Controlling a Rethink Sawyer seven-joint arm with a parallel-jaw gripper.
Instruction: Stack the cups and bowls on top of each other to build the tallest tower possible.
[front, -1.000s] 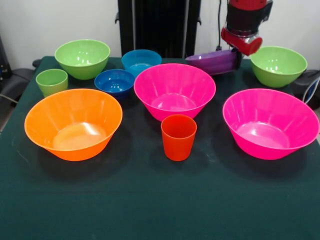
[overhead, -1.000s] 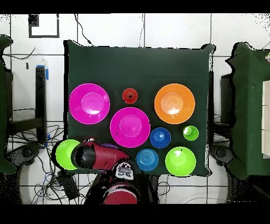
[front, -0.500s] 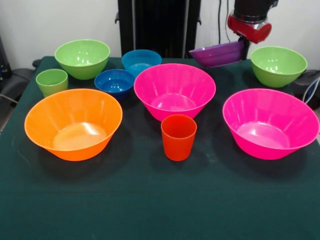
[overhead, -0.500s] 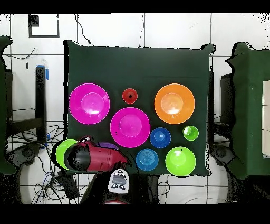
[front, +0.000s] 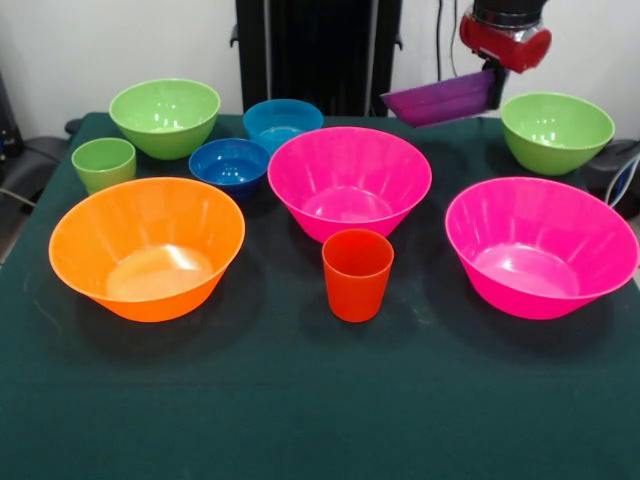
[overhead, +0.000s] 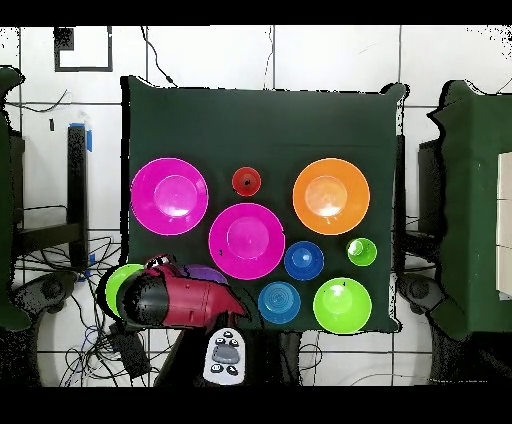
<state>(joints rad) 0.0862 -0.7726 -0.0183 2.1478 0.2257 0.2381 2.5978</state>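
I see the purple bowl (front: 440, 98) lifted clear of the surface (front: 300, 400), tilted, behind the middle pink bowl (front: 349, 180). Fingers (front: 492, 88) pinching its rim, arm coming up. Open room in front of the orange-red cup (front: 357, 273).

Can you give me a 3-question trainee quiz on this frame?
1. True or false: the purple bowl rests on the table.
2. What stands directly in front of the middle pink bowl in the front view? A) light green cup B) orange-red cup C) dark blue bowl
3. How many bowls are nested in another?

Key: 1 false, the gripper holds it by the rim, tilted, in the air. 2 B. 3 none.
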